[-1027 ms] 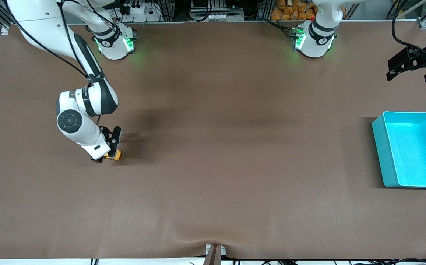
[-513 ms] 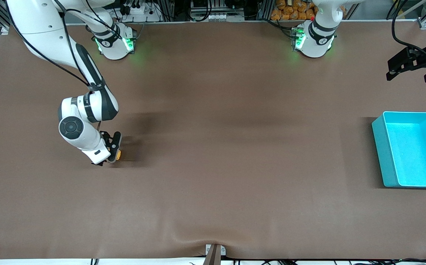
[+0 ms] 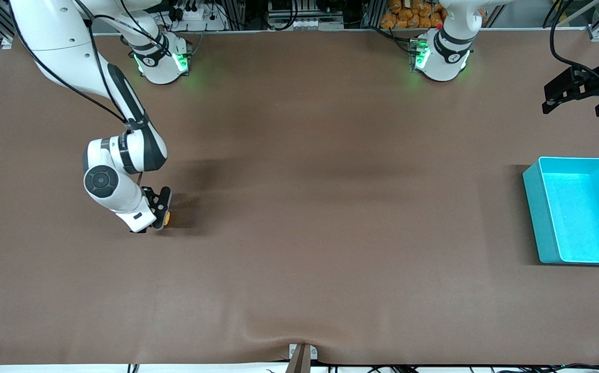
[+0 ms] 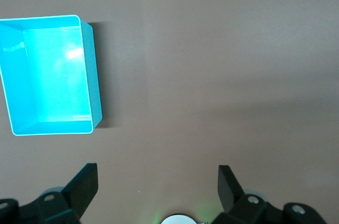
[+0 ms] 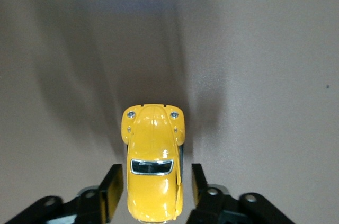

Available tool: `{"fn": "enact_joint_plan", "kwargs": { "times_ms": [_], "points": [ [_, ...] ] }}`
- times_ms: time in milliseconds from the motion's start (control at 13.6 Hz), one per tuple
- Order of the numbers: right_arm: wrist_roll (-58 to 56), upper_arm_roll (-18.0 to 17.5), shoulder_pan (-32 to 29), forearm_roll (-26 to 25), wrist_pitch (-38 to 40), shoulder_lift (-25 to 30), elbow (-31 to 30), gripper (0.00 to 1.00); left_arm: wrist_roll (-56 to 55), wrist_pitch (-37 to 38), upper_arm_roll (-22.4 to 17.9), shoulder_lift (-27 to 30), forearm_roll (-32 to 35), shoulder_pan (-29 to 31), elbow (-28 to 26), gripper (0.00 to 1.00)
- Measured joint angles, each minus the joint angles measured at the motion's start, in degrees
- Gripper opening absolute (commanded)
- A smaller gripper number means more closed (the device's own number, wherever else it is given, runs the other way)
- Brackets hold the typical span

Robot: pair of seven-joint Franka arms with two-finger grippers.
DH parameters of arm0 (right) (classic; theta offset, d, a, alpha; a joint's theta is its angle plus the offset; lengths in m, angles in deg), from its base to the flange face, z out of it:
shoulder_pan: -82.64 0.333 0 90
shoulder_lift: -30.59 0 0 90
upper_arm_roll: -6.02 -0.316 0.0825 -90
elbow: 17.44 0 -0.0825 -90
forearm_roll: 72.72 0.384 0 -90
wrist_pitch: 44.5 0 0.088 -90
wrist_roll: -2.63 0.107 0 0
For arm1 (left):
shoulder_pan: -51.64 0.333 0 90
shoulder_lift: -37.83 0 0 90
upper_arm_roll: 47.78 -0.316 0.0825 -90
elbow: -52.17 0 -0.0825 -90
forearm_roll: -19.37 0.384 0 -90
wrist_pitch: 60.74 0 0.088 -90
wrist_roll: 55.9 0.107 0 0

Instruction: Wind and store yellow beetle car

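**Right gripper drops astride the beetle car**

Lowered since a second ago, the right gripper [image 3: 157,220] now sits down over the yellow beetle car [image 3: 166,218], hiding most of it in the front view, where earlier the toy's body showed plainly under the fingers. The car stands on the brown table [image 3: 299,207], toward the right arm's end and well away from every edge. In the right wrist view the yellow beetle car [image 5: 153,173] lies lengthwise between the two black fingers [image 5: 112,189], nose pointing away from the wrist. The jaws are partly drawn in but a narrow gap shows on each side, so they have not yet clamped the body.

The left gripper [image 3: 573,96] waits spread wide and empty high over the table at the left arm's end. The teal bin [image 3: 537,207] stands on the table toward that same end, empty, and well apart from the car.

To do this step well, I would judge that the fingers should close squarely on the car's flanks, centred, so it does not twist or squirt out forward. A firm, level hold with the wheels kept down on the table would suit winding by rolling it backward.
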Motion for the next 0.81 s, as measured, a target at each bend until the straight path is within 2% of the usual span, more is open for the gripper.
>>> {"fn": "enact_joint_plan", "kwargs": {
  "times_ms": [147,220,807],
  "points": [
    [0.01,0.0,0.0,0.05,-0.06,-0.57,0.02,0.22,0.0,0.0,0.02,-0.01,0.0,0.0,0.0,1.0],
    [0.02,0.01,0.0,0.06,-0.01,-0.57,0.11,0.16,0.0,0.0,0.05,-0.03,0.0,0.0,-0.01,1.0],
    [-2.09,0.05,-1.37,0.07,0.39,-0.57,0.12,0.13,0.0,-0.39,0.1,-0.41,0.0,0.0,-0.03,1.0]
  ]
}}
